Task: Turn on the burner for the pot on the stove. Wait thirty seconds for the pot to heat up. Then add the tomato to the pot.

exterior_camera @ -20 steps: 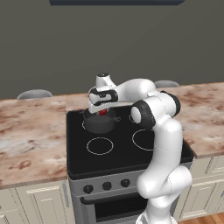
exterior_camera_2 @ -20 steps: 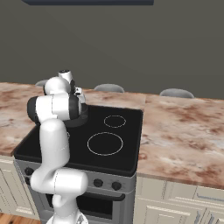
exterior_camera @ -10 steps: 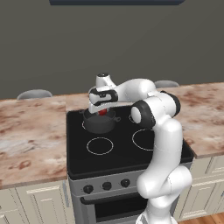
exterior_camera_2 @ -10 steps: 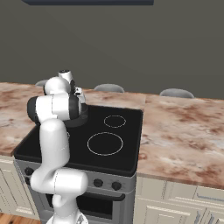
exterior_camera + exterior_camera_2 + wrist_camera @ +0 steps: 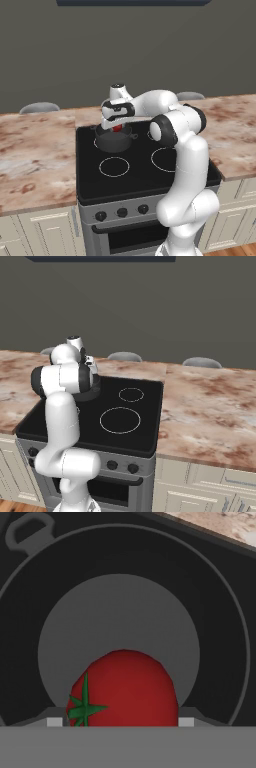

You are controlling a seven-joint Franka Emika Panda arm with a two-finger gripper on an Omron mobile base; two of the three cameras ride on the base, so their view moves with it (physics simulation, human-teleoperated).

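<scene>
The dark grey pot (image 5: 114,141) stands on the back left of the stove's black glass top (image 5: 140,180), and it covers most of its burner ring. My gripper (image 5: 116,125) hangs just above the pot's mouth, shut on the red tomato (image 5: 117,128). In the hand view the tomato (image 5: 125,687), with its green stem to the left, sits between my fingertips (image 5: 55,722) over the pot's grey floor (image 5: 120,617). A loop handle (image 5: 25,529) of the pot shows at the upper left. In the right base view my arm hides most of the pot (image 5: 93,390).
Three more white rings mark the glass: front left (image 5: 114,166), front right (image 5: 167,159) and back right (image 5: 131,394). Black knobs (image 5: 122,212) line the steel front. Marble counters flank the stove on the left (image 5: 30,155) and the right (image 5: 235,125).
</scene>
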